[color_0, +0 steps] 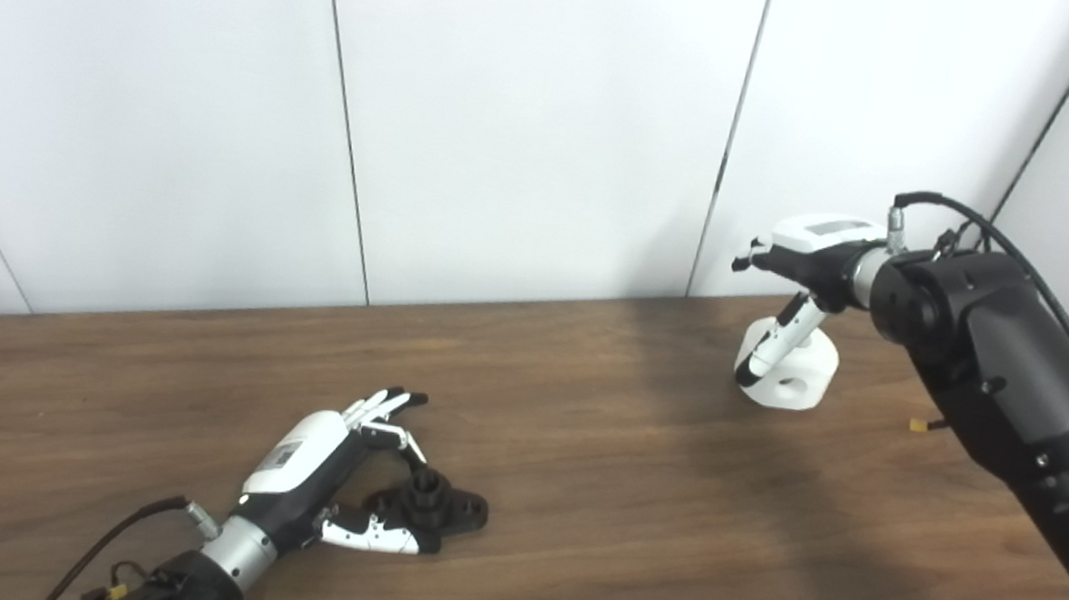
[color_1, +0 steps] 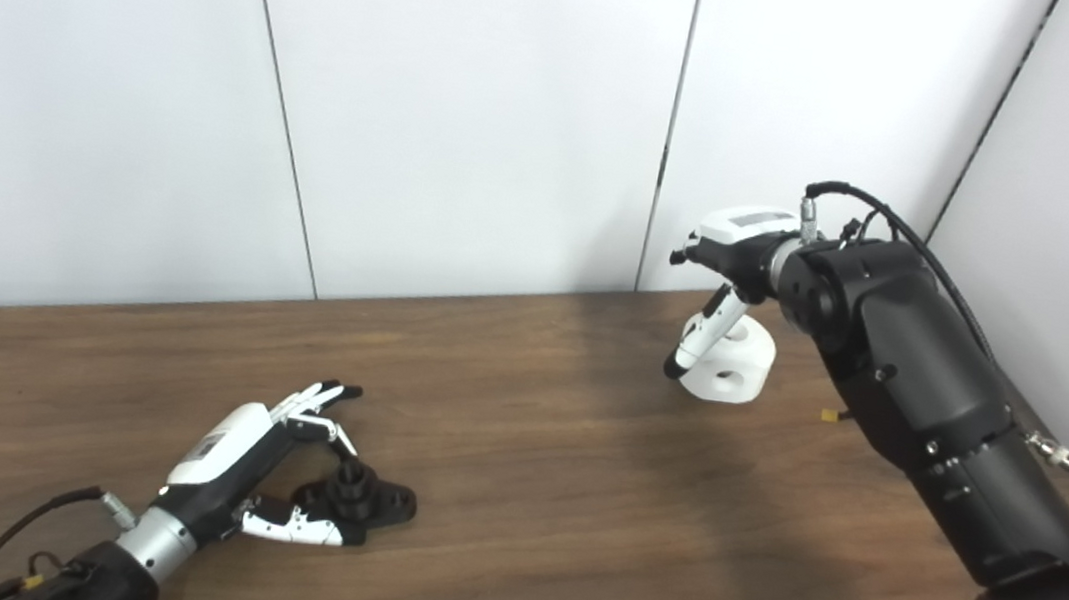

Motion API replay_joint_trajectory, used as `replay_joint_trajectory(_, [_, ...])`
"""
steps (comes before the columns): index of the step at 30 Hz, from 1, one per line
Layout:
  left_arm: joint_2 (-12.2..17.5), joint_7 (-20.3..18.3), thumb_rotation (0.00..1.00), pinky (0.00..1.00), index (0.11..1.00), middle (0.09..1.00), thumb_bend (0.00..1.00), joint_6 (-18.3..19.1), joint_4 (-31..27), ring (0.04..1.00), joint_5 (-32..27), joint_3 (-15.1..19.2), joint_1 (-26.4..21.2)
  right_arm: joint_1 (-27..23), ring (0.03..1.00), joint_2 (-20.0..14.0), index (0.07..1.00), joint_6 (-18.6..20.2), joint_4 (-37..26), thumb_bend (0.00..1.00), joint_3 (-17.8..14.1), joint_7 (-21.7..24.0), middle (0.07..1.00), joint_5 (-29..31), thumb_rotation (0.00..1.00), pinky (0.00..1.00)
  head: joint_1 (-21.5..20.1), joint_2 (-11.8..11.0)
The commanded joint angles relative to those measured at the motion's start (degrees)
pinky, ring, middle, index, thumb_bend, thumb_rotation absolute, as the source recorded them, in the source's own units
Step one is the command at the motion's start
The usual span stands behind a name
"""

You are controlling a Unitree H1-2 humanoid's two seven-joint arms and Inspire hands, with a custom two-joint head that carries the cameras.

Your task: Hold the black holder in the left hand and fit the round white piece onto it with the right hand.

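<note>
At seven o'clock on the wooden table [color_0: 576,466], the left hand [color_0: 315,461] is partly closed around the black holder [color_0: 431,505], a flat plate with a ribbed post. At two o'clock, the right hand [color_0: 805,270], fingers apart, hovers over the round white piece [color_0: 798,370], which has a side hole.

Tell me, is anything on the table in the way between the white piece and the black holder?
No, nothing visible. Only bare wooden table lies between the round white piece under the right hand and the black holder by the left hand.
</note>
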Motion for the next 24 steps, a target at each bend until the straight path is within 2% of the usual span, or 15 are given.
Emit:
replay_joint_trajectory(1, [-0.5, -1.4, 0.05, 1.0, 0.483, 0.954, 0.52, 0.3, 4.5, 1.0, 1.9, -2.1, 4.7, -3.4, 1.0, -2.3, 0.942, 1.2, -1.3, 1.0, -1.5, 0.1, 1.0, 0.0, 0.48, 0.98, 0.1, 0.1])
replay_joint_trajectory(5, [-0.6, -1.0, 0.05, 1.0, 0.484, 0.952, 0.52, 0.2, 4.6, 1.0, 2.2, -2.2, 4.8, -3.3, 1.0, -2.3, 0.946, 1.1, -1.0, 1.0, -1.4, 0.3, 1.0, 0.1, 0.46, 0.98, 0.7, -0.5])
replay_joint_trajectory(11, [-0.7, -1.3, 0.05, 1.0, 0.483, 0.955, 0.52, 0.2, 4.8, 1.0, 1.6, -1.9, 4.9, -2.9, 1.0, -2.4, 0.956, 0.5, -1.0, 1.0, -0.5, 0.4, 1.0, -1.1, 0.44, 0.96, 0.7, -0.4])
replay_joint_trajectory(19, [-0.7, -1.0, 0.06, 0.99, 0.483, 0.953, 0.52, 0.1, 4.9, 1.0, 2.1, -2.1, 5.0, -2.3, 1.0, -2.6, 0.97, 0.3, -0.3, 1.0, -0.4, -0.3, 1.0, -1.8, 0.35, 0.95, 0.7, -0.4])
replay_joint_trajectory(24, [-0.7, -1.2, 0.06, 1.0, 0.483, 0.954, 0.52, 0.0, 4.9, 1.0, 1.8, -2.1, 4.9, -2.3, 1.0, -3.0, 0.974, 0.1, 0.9, 1.0, -0.1, -0.6, 1.0, -2.4, 0.34, 0.95, 0.5, 0.0])
